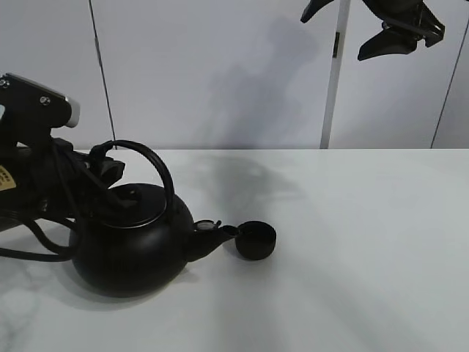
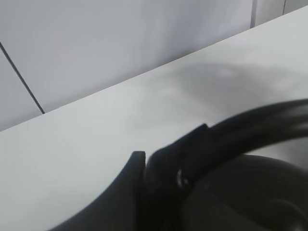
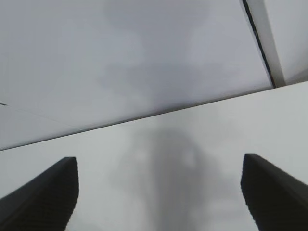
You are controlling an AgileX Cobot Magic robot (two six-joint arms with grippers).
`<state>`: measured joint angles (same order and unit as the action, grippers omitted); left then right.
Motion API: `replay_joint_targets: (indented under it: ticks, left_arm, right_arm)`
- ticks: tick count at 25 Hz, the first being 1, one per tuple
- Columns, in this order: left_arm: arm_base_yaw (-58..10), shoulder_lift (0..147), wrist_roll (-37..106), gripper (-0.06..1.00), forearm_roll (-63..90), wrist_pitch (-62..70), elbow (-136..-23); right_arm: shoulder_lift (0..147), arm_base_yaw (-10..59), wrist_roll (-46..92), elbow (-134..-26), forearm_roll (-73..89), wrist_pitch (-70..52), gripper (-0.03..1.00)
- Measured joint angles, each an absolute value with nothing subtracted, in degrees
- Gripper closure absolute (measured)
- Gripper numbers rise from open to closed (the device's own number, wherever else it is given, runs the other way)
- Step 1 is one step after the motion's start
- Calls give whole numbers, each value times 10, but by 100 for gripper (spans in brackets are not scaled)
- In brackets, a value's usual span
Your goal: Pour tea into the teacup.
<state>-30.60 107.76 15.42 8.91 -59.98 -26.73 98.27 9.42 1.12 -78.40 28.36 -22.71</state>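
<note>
A big round black teapot (image 1: 128, 246) with an arched handle (image 1: 150, 158) sits on the white table at the left, its spout (image 1: 212, 233) pointing right and nearly touching the small black teacup (image 1: 255, 240). My left gripper (image 1: 101, 165) is shut on the left part of the teapot's handle; the left wrist view shows the handle (image 2: 250, 127) and a finger (image 2: 125, 192) up close. My right gripper (image 1: 374, 22) hangs high at the top right, open and empty; its fingertips (image 3: 48, 192) show in the right wrist view.
The white table (image 1: 352, 257) stretches to the right of the teacup. A grey panelled wall (image 1: 220, 73) stands behind the table. The left arm's cables (image 1: 37, 242) lie beside the teapot.
</note>
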Motion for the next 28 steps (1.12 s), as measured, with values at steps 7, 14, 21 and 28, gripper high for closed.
replay_joint_targets:
  ticks: [7, 14, 21, 28]
  left_arm:
    - [-306, 1078, 154, 86, 69, -600, -267]
    - [-306, 1078, 154, 86, 68, -600, -267]
    - [-306, 1078, 154, 84, 61, -600, -267]
    - [-306, 1073, 141, 75, 50, -634, -262]
  right_arm:
    - [983, 94, 11, -784, 284, -227, 34]
    - [983, 94, 11, -784, 284, -227, 34]
    - [983, 94, 11, -784, 284, -227, 34]
    - [983, 94, 11, -784, 284, -227, 34]
